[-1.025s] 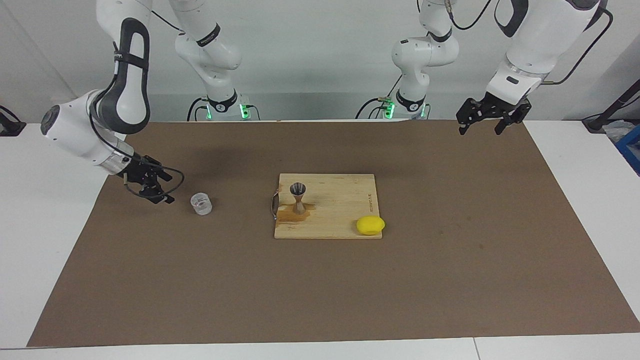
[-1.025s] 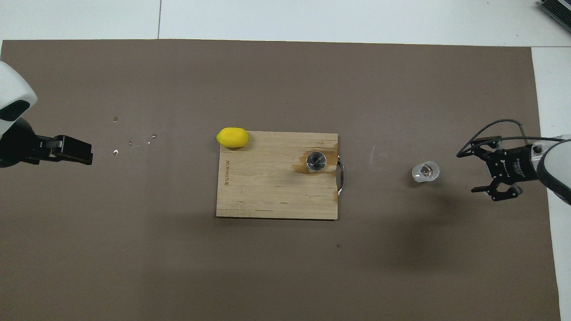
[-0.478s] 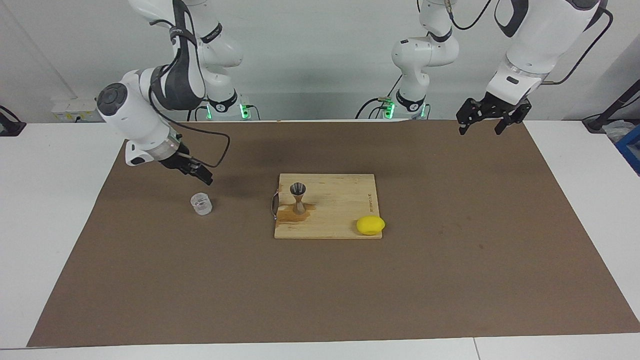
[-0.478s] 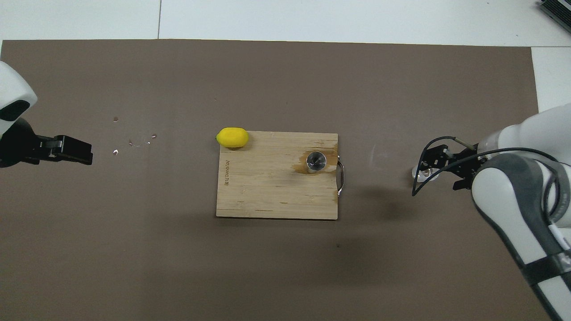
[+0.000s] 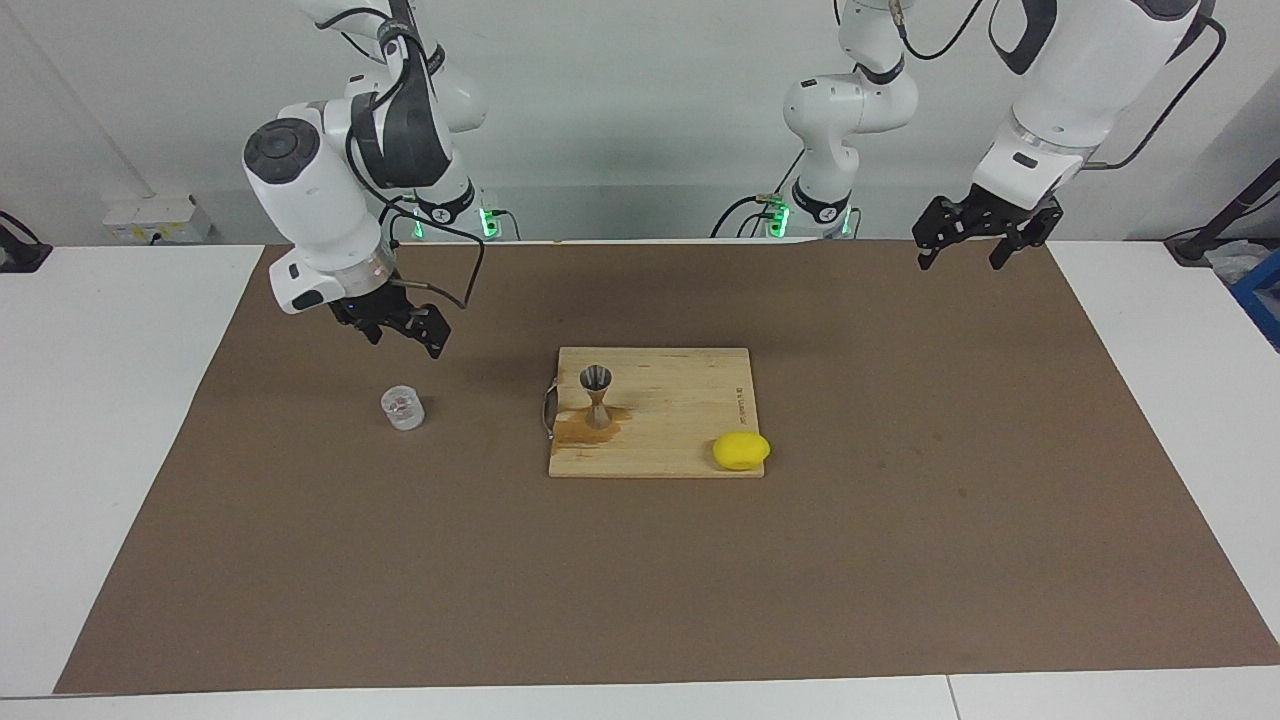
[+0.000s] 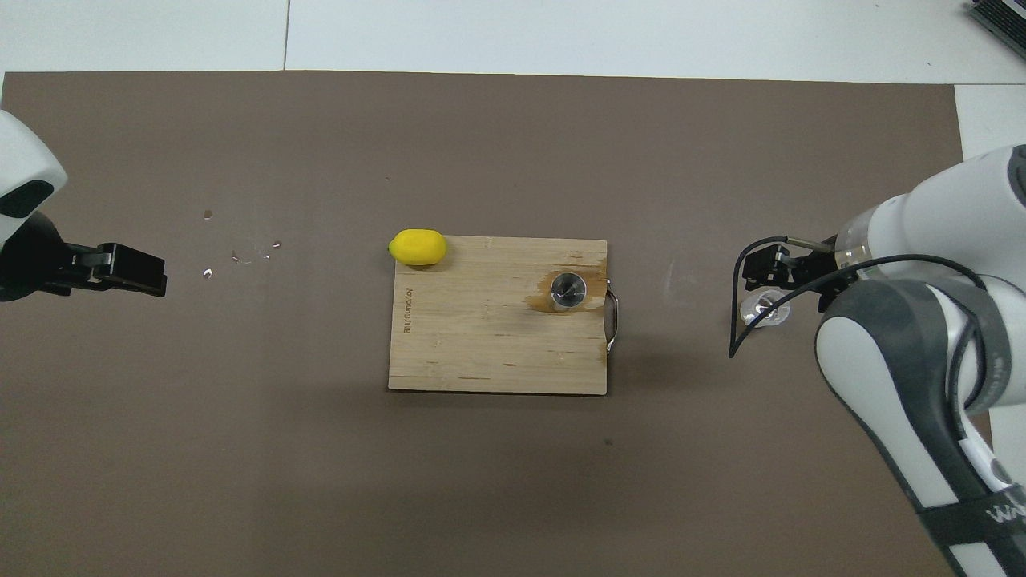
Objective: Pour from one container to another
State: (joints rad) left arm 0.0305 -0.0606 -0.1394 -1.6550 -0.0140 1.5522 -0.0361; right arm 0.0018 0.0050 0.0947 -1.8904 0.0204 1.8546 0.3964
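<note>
The clear cup (image 5: 403, 408) is small, short and round, and you can see right through it. It stands on the brown mat (image 5: 400, 560) toward the right arm's end of the table. The metal jigger (image 5: 597, 396) is shiny, wide at the top and bottom and thin in the middle. It stands up on the wooden board (image 5: 680, 400), on a wet stain, with a yellow lemon (image 5: 741, 451) at the board's corner.

The right gripper (image 5: 400, 328) hangs in the air, its jaws wide and holding nothing. The cup sits below those jaws, not touching them. A second ago this gripper was low beside the cup; now it has lifted up above it. The left gripper (image 5: 981, 237) waits over the mat's edge, jaws wide and empty, and has not moved. The cup and jigger stayed put.
</note>
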